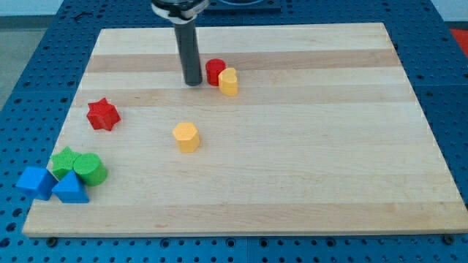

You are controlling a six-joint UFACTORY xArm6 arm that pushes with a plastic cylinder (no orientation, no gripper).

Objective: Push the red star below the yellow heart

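Observation:
The red star (102, 114) lies on the wooden board (307, 168) at the view's left. The yellow heart (229, 81) sits near the view's top centre, touching a red cylinder (214, 71) on its left. My tip (193, 82) stands just left of the red cylinder, far to the upper right of the red star. The rod rises from it to the view's top edge.
A yellow hexagon block (186, 136) lies in the board's middle left. At the bottom left corner sit a green star (65, 160), a green cylinder (91, 169), a blue triangle (70, 188) and another blue block (35, 181).

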